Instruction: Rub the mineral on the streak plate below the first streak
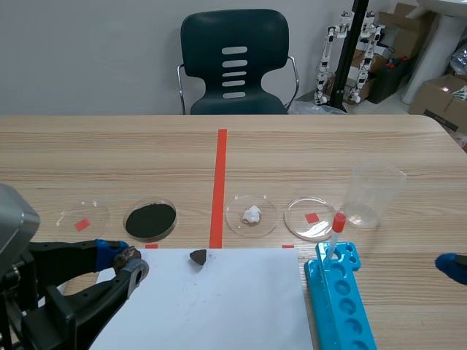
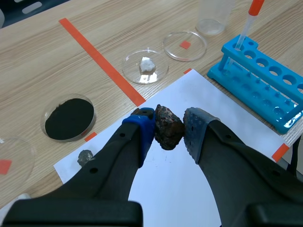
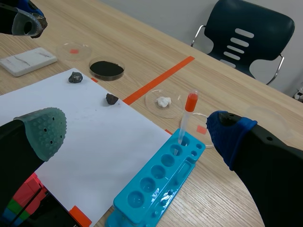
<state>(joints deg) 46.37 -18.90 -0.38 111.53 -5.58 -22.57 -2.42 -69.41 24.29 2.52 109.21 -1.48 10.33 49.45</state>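
The left pincer is clenching the mineral above the paper, the right pincer is hanging released, while only the right wrist view is showing the whole streak plate lying on the wooden worktop.

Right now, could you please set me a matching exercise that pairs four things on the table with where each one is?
Things:
1. mineral
2. black powder
3. tube
4. white lump

Places:
A. standing in the blue rack
B. between the left gripper's fingers
C. just right of the tape line
D. just left of the tape line

Pairs: 1-B, 2-D, 3-A, 4-C
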